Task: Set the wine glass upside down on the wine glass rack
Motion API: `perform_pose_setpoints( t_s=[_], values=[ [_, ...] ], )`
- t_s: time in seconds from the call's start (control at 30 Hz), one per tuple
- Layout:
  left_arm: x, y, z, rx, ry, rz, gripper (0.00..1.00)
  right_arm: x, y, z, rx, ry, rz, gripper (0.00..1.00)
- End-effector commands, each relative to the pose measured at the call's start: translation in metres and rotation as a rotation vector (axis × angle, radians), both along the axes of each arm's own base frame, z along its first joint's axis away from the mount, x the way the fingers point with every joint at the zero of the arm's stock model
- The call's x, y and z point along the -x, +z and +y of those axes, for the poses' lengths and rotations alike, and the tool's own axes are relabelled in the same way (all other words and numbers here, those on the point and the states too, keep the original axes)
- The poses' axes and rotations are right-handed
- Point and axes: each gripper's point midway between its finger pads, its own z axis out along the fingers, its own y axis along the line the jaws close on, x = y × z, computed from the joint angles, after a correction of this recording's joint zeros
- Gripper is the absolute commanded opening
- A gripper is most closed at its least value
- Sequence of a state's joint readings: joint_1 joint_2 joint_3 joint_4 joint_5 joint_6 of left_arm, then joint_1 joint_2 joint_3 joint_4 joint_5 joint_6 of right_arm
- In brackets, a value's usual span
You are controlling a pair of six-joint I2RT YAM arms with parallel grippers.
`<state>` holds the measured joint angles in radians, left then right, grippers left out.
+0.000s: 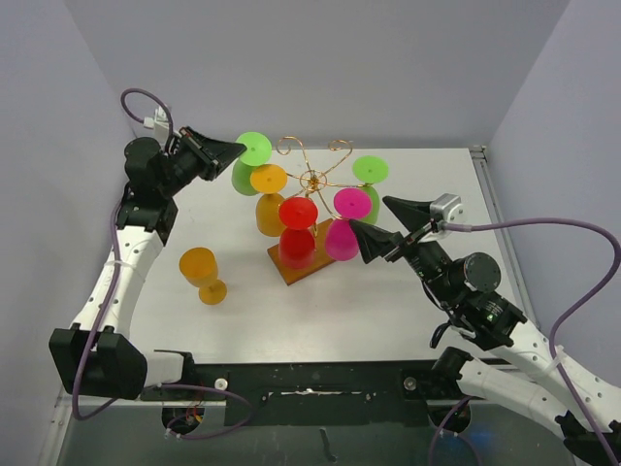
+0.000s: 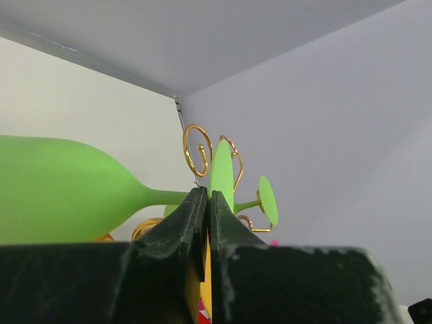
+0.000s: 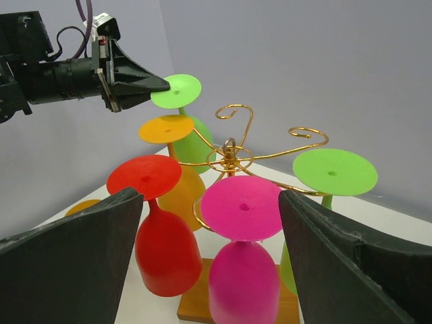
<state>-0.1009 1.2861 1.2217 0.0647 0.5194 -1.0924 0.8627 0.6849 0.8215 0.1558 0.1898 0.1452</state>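
Firstly, the green wine glass [image 1: 254, 150]: one of six glasses, at the back-left of the wine glass rack [image 1: 312, 181]. Its foot is up and its bowl down, with the long axis upright. The left pincer [image 1: 239, 149] is closed on the rim of its foot. Whether its stem sits in a wire arm cannot be told. Its bowl is partly hidden behind an orange foot, and the left wrist view cuts it off.

Rack: one, gold wire. Its wooden base [image 1: 294, 272] is largely covered by bowls.

Hanging inverted around the rack, four:
- orange glass [image 1: 269, 179], left
- red glass [image 1: 299, 214], front-left
- magenta glass [image 1: 351, 203], front-right
- second green glass [image 1: 370, 170], right

Standing front-left of the rack, well apart: second orange glass [image 1: 201, 272], one, on the desk [image 1: 291, 325]. Its bowl is up and its foot down.

Right pincer [image 1: 371, 216]: right of the rack, just beside the magenta glass, fingers spread wide, holding nothing.
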Motion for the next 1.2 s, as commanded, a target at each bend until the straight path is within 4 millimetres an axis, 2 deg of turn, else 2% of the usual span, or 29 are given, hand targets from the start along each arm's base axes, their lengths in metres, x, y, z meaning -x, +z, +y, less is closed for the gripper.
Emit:
perform_pose_setpoints(
  t_s=[0.0,0.23,0.47,0.83,1.17],
  values=[
    [0.013,0.036,-0.013,0.039,-0.082,-0.094,0.0,0.005,0.017,-0.002,-0.088,0.026,-0.011,0.84],
    [0.013,0.036,-0.02,0.086,-0.134,-0.083,0.0,0.006,0.014,0.002,-0.115,0.044,0.012,0.84],
    [0.009,0.034,-0.032,0.097,-0.172,-0.078,0.0,0.003,0.001,0.008,-0.146,0.06,0.067,0.84],
    [0.001,0.038,-0.05,0.09,-0.21,-0.087,0.0,0.002,-0.003,0.005,-0.168,0.045,0.086,0.84],
    [-0.008,0.029,-0.064,0.072,-0.253,-0.068,0.0,0.001,-0.008,0.006,-0.182,0.045,0.11,0.84]
  ],
)
